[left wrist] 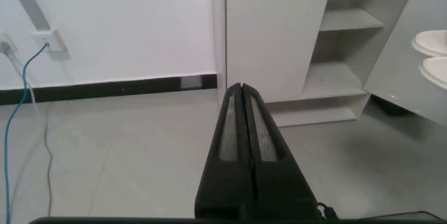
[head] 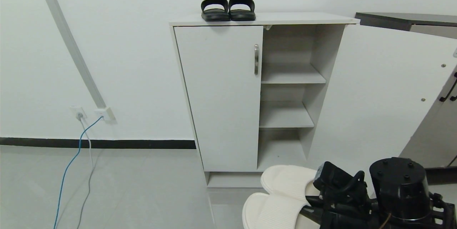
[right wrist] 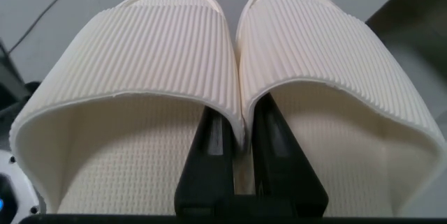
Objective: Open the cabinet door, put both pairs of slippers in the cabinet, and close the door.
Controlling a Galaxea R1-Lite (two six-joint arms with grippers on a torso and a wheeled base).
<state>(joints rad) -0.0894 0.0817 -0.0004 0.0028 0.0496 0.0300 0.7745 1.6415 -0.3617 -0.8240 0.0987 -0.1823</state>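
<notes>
A: Where are the white slippers (head: pixel 282 197)?
B: Low before the cabinet (head: pixel 217 97), its right door (head: pixel 375 90) open. The right gripper (right wrist: pixel 241 116) has one finger inside each, pinching their inner walls together.
A: Left gripper (left wrist: pixel 242 91)?
B: Fingers pressed together, facing the cabinet.

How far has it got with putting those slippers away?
Done: one cabinet door stands open, showing bare shelves. In hand: the right fingers pinch the white slippers together, low in front of the cabinet. Left: shelve them, fetch the black slippers from the cabinet's top and shelve those too, then close the door.
</notes>
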